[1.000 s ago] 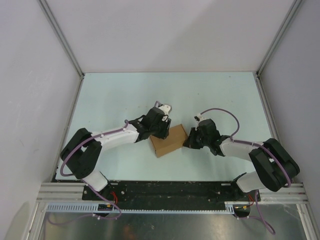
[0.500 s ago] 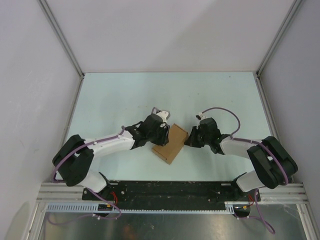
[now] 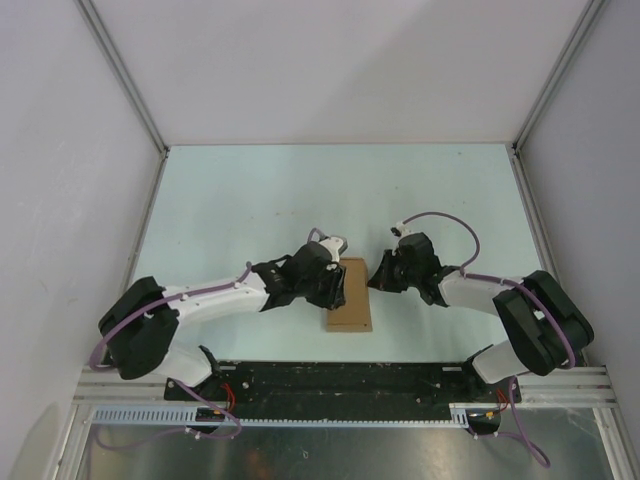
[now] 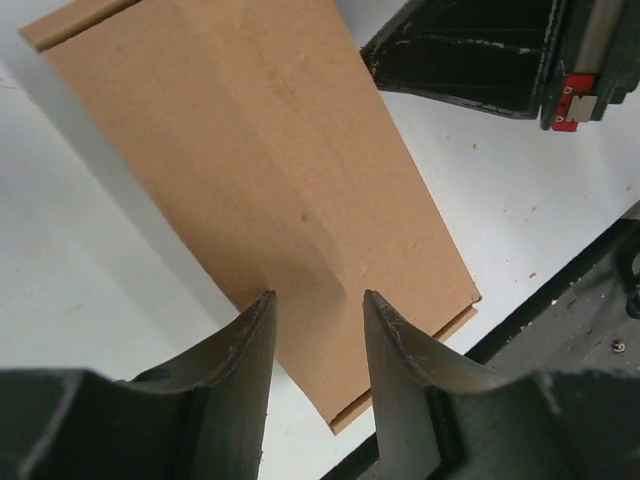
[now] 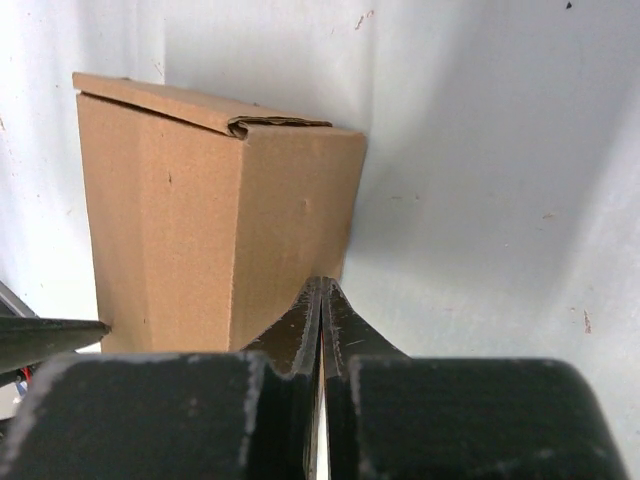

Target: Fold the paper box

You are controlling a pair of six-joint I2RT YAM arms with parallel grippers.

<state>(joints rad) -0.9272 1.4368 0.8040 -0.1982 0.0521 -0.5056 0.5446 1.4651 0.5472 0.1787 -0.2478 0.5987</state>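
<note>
The paper box (image 3: 352, 302) is a closed, flat brown cardboard box lying on the table just ahead of the arm bases, its long side running near to far. My left gripper (image 3: 337, 286) is over its left part; in the left wrist view the left gripper (image 4: 318, 300) is open just above the box top (image 4: 280, 150), with nothing between the fingers. My right gripper (image 3: 377, 277) is shut at the box's right long side. In the right wrist view the right gripper (image 5: 321, 287) has its tips against the box's side wall (image 5: 290, 220).
The pale table (image 3: 250, 200) is walled in by white panels on the left, back and right. The black base rail (image 3: 340, 378) runs along the near edge, close to the box's near end. The right gripper's body shows in the left wrist view (image 4: 480, 60).
The box has turned on the table from a slanted pose to lying near to far. My left gripper swung nearer and right with it. My right gripper has barely moved.
</note>
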